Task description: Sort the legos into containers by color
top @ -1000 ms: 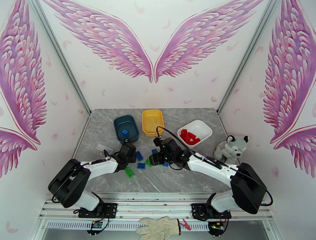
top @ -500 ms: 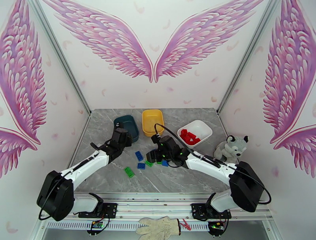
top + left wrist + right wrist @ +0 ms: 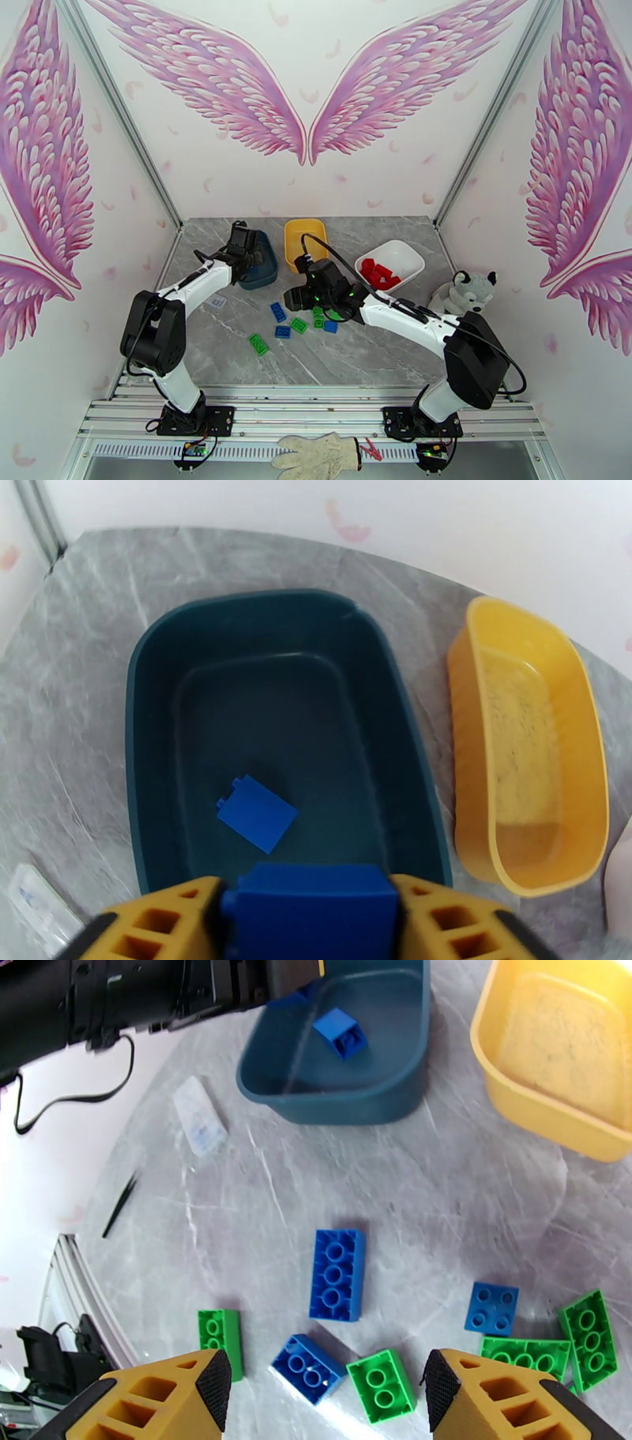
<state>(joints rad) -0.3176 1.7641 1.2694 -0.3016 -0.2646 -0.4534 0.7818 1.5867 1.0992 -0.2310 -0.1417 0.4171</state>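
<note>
Grey marble worktop (image 3: 71, 638): the left claw (image 3: 308, 914) grips a blue brick (image 3: 310, 902) above the teal tub (image 3: 150, 756), at its lower rim; the tub's floor lies up-frame. The right claw (image 3: 325, 1382) gapes empty.

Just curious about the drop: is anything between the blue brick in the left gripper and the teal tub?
Nothing visible. The blue brick in the left gripper hangs over the near rim of the teal tub; inside lies just one loose blue brick.

Legos, partly sorted into three tubs
The dark teal tub (image 3: 261, 701) holds one blue brick (image 3: 257, 813), with a second blue brick (image 3: 312, 910) above its near rim. Beside it sits the yellow tub (image 3: 529, 717). The white tub (image 3: 407, 256) holds red bricks (image 3: 381, 274). Loose blue bricks (image 3: 337, 1273) and green bricks (image 3: 381, 1385) lie mostly upside down nearby.
</note>
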